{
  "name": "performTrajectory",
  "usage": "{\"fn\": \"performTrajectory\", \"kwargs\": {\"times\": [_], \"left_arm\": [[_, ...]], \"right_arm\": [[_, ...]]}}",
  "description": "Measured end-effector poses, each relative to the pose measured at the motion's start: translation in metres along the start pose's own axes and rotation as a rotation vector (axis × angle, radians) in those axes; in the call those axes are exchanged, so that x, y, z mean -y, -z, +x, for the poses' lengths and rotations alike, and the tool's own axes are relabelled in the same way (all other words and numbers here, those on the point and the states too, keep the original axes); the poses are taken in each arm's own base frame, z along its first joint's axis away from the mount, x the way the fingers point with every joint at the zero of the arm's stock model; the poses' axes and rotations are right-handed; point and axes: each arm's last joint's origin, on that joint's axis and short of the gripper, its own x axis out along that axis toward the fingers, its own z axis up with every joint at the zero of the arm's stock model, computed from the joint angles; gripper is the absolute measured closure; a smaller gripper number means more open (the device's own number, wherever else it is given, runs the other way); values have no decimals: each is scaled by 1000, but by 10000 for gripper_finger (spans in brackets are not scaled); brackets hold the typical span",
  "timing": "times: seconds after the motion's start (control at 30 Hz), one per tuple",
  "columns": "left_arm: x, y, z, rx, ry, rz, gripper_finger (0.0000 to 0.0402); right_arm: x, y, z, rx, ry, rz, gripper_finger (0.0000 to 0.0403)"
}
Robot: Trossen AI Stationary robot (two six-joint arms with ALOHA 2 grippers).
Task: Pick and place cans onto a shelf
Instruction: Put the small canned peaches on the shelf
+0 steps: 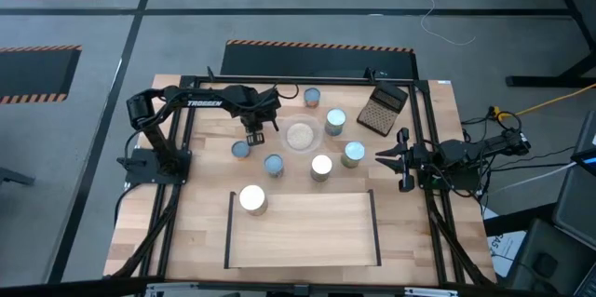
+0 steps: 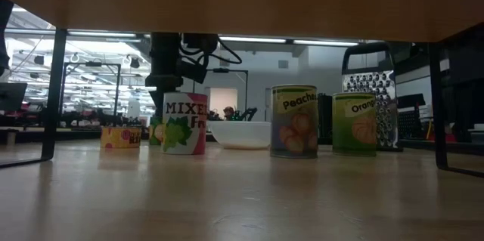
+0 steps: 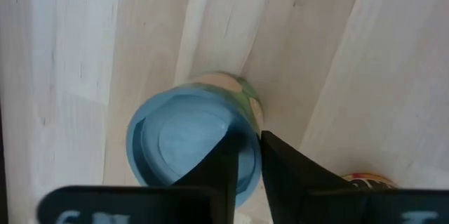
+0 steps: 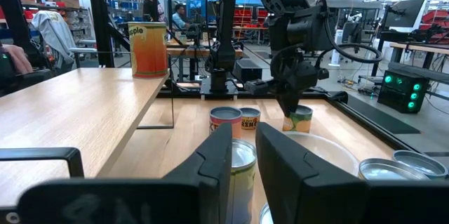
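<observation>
My left gripper (image 1: 253,136) points down at the table's far left and is shut on a blue-topped can (image 3: 182,140) with a green fruit label (image 2: 184,124). That can stands upright on the table, left of the bowl. Several more cans stand around it, among them a blue-topped one (image 1: 274,165) and a white-topped one (image 1: 320,167). One white-topped can (image 1: 252,199) stands on the shelf (image 1: 307,232) at its far left corner. My right gripper (image 1: 382,156) waits level at the table's right edge, a narrow gap between its fingers (image 4: 243,127), holding nothing. My left gripper has the can's top rim (image 3: 248,175) between its two fingers, coming from above and pointing down. One finger (image 3: 224,161) lies over the blue top, the other (image 3: 287,168) stands outside the can's wall. The can stands upright on the table.
A clear bowl of beige grains (image 1: 300,135) sits right of my left gripper. A dark grater (image 1: 383,109) lies at the far right. A short can (image 2: 121,137) stands just left of the held one. Black frame bars (image 1: 279,81) edge the table.
</observation>
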Motion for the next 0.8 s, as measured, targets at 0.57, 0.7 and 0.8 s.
{"fn": "performTrajectory", "kwargs": {"times": [0.57,0.7,0.8], "left_arm": [[3,2,-13,35,-34,8,399],[5,3,-20,57,-38,15,399],[8,4,-28,83,-40,4,399]], "right_arm": [[0,0,0,0,0,-3,331],[0,0,0,0,0,-3,331],[0,0,0,0,0,-3,331]]}}
